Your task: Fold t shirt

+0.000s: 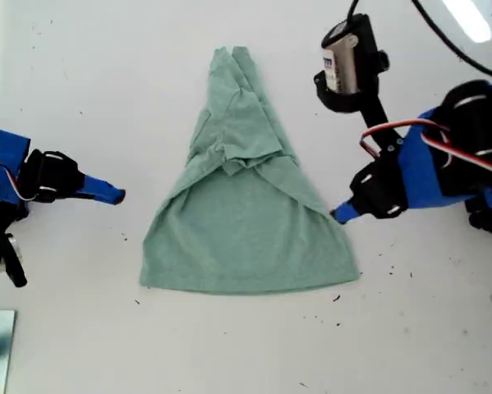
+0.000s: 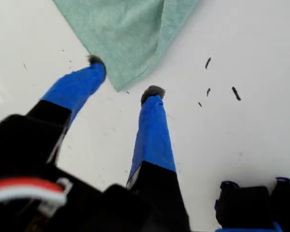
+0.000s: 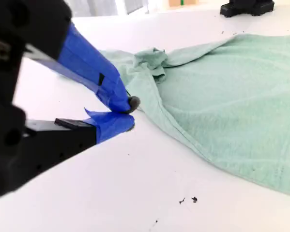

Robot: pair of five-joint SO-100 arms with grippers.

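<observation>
T shirt (image 1: 246, 222) lay flat mid-table, long axis running top to bottom of the exterior view | my first gripper (image 2: 124, 76) was spread, straddling its edge at the exterior view's right | my second gripper (image 3: 130, 113) was pinched empty, farther off.

We are holding our first gripper (image 1: 342, 215) (image 2: 123, 77) raised at exterior view's right, jaws gaping apart. We are pointing our second gripper (image 1: 114, 195) (image 3: 131, 113) inward from exterior view's left, jaws pressing together.
</observation>
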